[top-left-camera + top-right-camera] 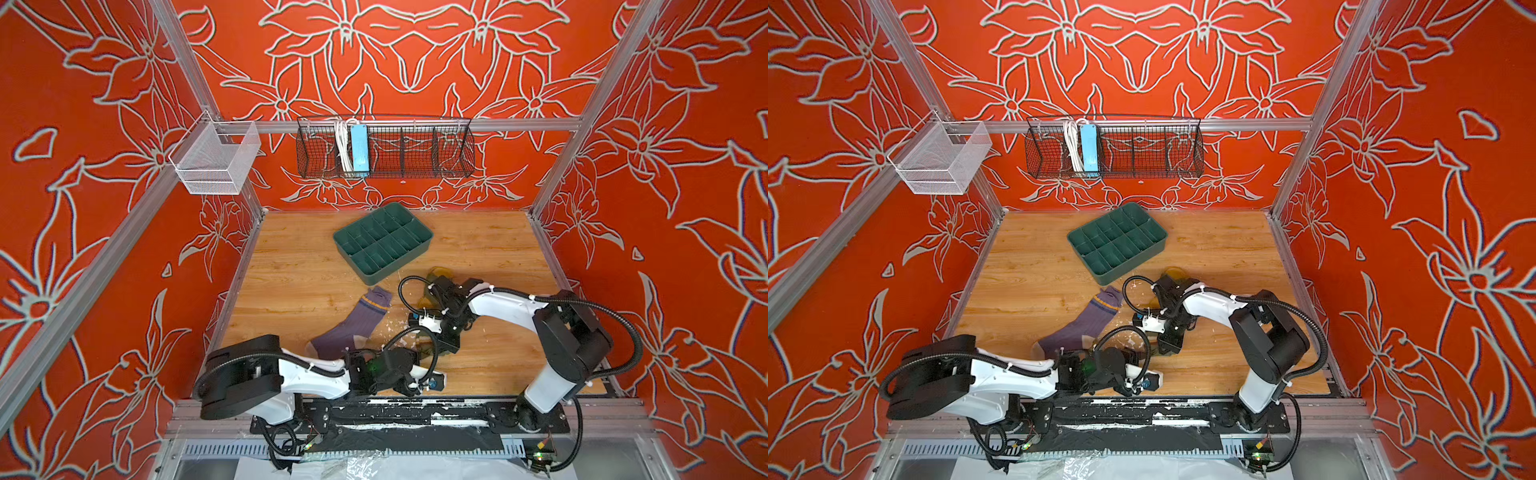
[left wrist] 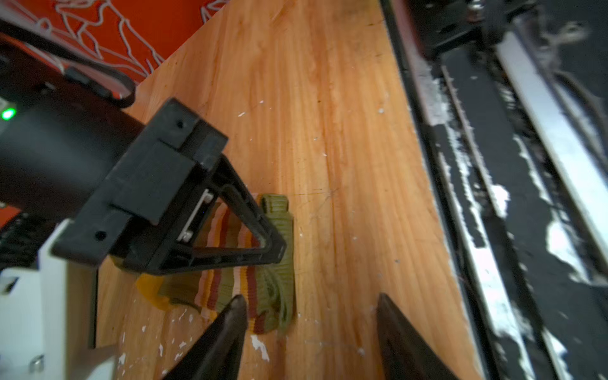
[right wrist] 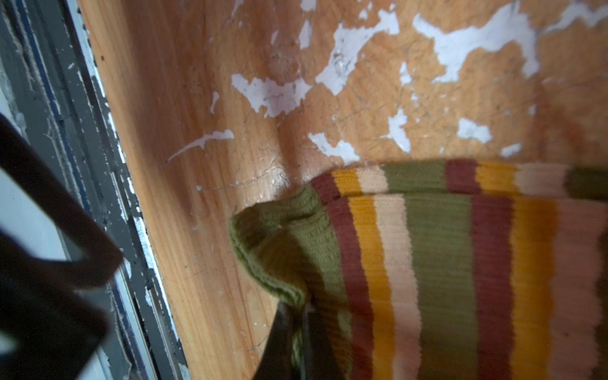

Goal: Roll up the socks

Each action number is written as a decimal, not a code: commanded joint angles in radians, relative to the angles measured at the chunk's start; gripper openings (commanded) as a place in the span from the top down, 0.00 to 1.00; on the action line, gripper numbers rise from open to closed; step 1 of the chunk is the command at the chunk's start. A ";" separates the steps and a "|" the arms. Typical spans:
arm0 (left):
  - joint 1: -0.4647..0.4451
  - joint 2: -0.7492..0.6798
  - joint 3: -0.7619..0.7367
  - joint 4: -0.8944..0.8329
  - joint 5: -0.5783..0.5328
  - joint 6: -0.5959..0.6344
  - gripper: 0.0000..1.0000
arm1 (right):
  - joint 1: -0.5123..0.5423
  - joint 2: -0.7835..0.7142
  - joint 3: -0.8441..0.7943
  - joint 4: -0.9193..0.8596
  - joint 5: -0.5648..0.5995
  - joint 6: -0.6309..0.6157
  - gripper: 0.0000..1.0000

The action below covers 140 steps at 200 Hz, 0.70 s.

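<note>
1. Left gripper [image 2: 312,297]: jaws apart, low over the near edge of the table [image 1: 291,270]. One fingertip [image 2: 235,316] overlaps the near end of the olive green sock [image 2: 230,286]; the other is over bare wood. Nothing is clamped.
2. Right gripper [image 3: 294,316]: jaws together, pinching the green cuff edge of the olive green sock. In the left wrist view its triangular finger [image 2: 260,237] bears down on the striped fabric.
3. Olive green sock: lies on the table right of centre, toward the near side, bunched and folded over itself at the cuff. In both top views the right arm hides most of it, so its full outline cannot be told.
4. Purple sock [image 1: 353,328]: flat on the table, left of the olive one and apart from it. Its yellow-striped cuff points far-right and its toe end is near the left arm. Neither gripper touches it.
5. Green divided tray [image 1: 399,264]: sits farther back, near the table's centre, its compartments holding nothing visible.
6. Table surface: white chipped patches around the striped sock.
</note>
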 commanded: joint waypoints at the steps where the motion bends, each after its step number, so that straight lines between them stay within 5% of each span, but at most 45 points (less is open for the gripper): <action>1: 0.005 0.067 0.032 0.124 -0.083 -0.039 0.40 | -0.007 -0.009 0.006 -0.013 -0.022 -0.022 1.00; 140: 0.037 0.204 0.073 0.069 -0.120 -0.098 0.64 | -0.007 -0.054 -0.010 0.002 -0.011 -0.018 1.00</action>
